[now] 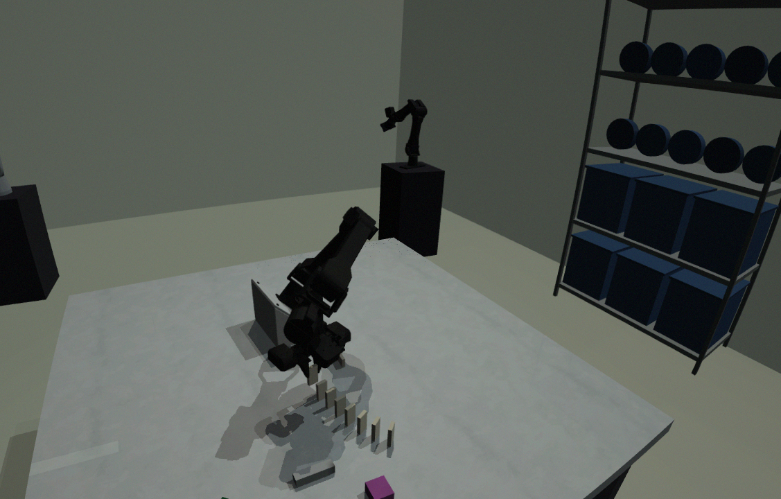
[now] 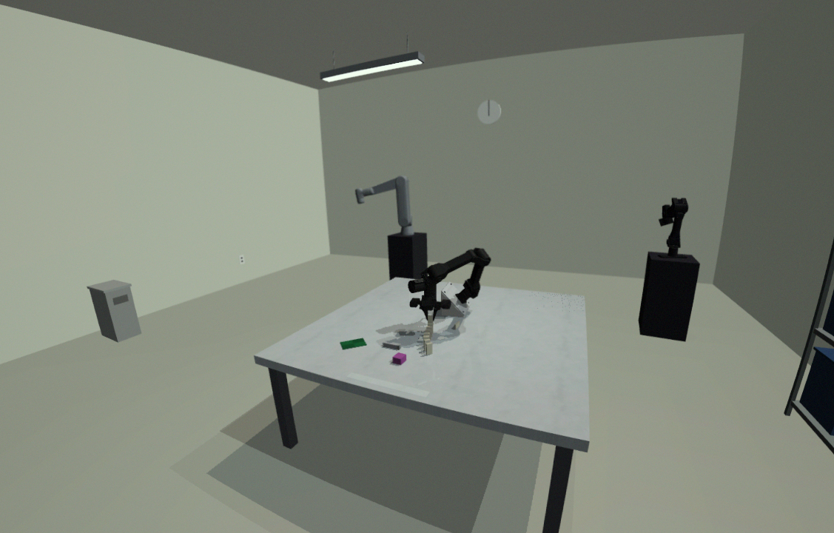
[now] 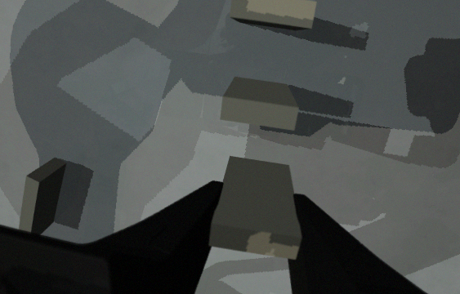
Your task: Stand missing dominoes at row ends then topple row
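My gripper (image 1: 312, 370) (image 2: 430, 317) (image 3: 256, 198) is shut on an upright beige domino (image 1: 313, 374) (image 3: 256, 192), held just beyond the far end of the row. Whether its foot touches the table is unclear. Several dominoes stand in a slightly curved row; its near-end domino (image 1: 390, 434) (image 2: 428, 349) stands clear of the arm. The row's far-end domino (image 1: 321, 390) (image 3: 259, 112) is in front of the held one, with a gap between them. Another row domino (image 3: 274, 14) shows at the wrist view's top. A separate domino (image 1: 341, 360) (image 3: 37, 200) stands to the side, partly hidden by the gripper.
A grey bar (image 1: 313, 475) (image 2: 391, 346) and a magenta cube (image 1: 378, 487) (image 2: 399, 358) lie near the row's near end. A green plate (image 2: 353, 343) lies farther left. A grey angled panel (image 1: 264, 313) stands behind the gripper at the arm's base.
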You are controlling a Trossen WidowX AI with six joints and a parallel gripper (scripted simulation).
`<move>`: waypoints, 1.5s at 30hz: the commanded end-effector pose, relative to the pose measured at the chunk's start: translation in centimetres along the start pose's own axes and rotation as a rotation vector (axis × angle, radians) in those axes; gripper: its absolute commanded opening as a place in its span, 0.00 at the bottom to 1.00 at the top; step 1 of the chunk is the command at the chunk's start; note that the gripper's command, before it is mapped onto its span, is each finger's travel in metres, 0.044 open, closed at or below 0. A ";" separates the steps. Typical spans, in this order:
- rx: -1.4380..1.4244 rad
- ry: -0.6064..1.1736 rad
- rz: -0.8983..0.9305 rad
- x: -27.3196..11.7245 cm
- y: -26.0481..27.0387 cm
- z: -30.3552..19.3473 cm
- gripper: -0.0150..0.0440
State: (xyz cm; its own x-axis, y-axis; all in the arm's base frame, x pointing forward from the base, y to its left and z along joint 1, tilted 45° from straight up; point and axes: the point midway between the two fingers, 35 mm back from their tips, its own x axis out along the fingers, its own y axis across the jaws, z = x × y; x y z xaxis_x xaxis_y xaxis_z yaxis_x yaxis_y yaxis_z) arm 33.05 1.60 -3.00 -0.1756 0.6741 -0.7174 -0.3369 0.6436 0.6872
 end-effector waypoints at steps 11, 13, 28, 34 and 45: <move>0.003 0.003 0.009 2.5 0.5 -0.5 0.44; 0.003 0.003 0.009 2.5 0.5 -0.5 0.44; 0.003 0.003 0.009 2.5 0.5 -0.5 1.00; 0.004 0.003 0.003 -1.0 0.0 0.1 1.00; 0.002 0.007 0.003 -10.7 0.3 -0.5 1.00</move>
State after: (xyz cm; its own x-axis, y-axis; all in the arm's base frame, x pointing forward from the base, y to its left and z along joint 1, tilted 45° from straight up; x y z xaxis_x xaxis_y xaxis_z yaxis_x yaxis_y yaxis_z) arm 34.54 -5.37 4.09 -0.1636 0.6749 -0.7196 -0.3280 0.6507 0.6849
